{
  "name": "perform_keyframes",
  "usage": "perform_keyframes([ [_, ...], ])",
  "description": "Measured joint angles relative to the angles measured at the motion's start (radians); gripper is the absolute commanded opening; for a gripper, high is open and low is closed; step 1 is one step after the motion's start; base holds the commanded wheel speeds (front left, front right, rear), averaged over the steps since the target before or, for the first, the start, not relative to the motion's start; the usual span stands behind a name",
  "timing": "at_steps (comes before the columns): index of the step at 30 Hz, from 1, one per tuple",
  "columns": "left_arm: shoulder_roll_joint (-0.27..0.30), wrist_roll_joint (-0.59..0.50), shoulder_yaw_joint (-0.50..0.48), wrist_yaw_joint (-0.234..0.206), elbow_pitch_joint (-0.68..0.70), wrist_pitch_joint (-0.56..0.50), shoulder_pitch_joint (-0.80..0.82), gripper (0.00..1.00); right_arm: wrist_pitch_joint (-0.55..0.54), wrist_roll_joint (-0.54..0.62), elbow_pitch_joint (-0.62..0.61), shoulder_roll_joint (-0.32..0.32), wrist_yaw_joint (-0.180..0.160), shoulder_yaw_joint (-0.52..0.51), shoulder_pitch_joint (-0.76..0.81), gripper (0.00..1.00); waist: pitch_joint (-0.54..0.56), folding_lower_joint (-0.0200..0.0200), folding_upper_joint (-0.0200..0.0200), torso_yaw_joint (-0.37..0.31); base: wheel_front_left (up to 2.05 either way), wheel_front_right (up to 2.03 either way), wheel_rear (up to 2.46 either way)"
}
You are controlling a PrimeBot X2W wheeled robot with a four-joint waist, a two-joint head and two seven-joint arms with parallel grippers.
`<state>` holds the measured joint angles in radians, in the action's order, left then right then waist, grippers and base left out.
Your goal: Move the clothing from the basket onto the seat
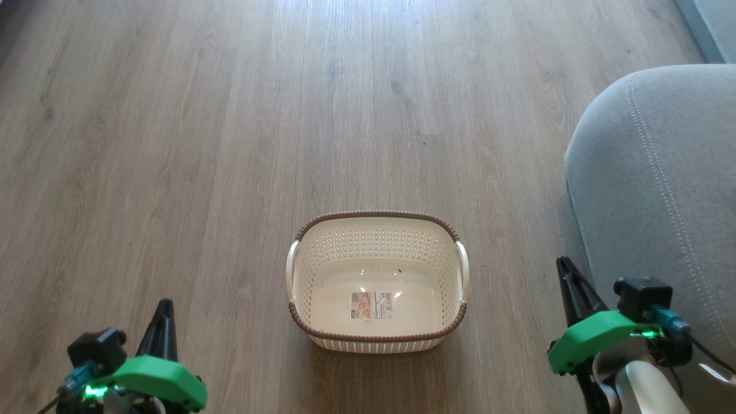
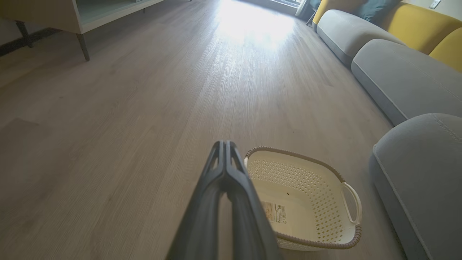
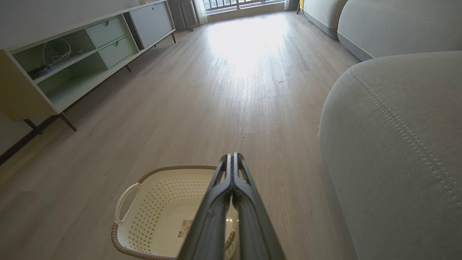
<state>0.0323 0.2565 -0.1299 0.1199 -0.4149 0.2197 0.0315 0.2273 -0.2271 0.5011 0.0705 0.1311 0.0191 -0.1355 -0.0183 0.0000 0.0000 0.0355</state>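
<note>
Two grippers: both are pressing their long dark fingers flat together, tip against tip, and are gripping nothing.
Left gripper (image 1: 165, 305): is hovering above the wooden floor (image 1: 230, 115) at the lower left of the head view, well apart from the basket and touching nothing.
Right gripper (image 1: 562, 263): is hovering at the lower right, between the basket and the seat, its closed fingers pointing up the view near the cushion's side.
Basket (image 1: 376, 247): is standing upright on the floor between the two grippers, showing its bare cream bottom with a label sticker (image 1: 372, 305) lying flat on it.
Seat (image 1: 661, 172): the grey cushion with its rounded corner and double stitching is rising on the robot's right of the basket, with a strip of floor lying between them.
Beyond: more grey cushions (image 2: 397, 72) with yellow backs (image 2: 415, 21) are running along the right of the left wrist view. A low sideboard (image 3: 72, 65) is standing across the floor in the right wrist view, and daylight is glaring off the far boards.
</note>
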Motion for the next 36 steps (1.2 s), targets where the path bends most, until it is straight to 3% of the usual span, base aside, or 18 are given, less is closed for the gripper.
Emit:
perform_keyframes([
  [36,0.0,0.416,0.014,0.0,0.042,-0.099,0.003,0.0,-0.105,-0.424,-0.069,-0.003,0.0,-0.045,0.003,0.0,0.005,0.0,0.0,-0.011,0.0,0.0,0.0],
])
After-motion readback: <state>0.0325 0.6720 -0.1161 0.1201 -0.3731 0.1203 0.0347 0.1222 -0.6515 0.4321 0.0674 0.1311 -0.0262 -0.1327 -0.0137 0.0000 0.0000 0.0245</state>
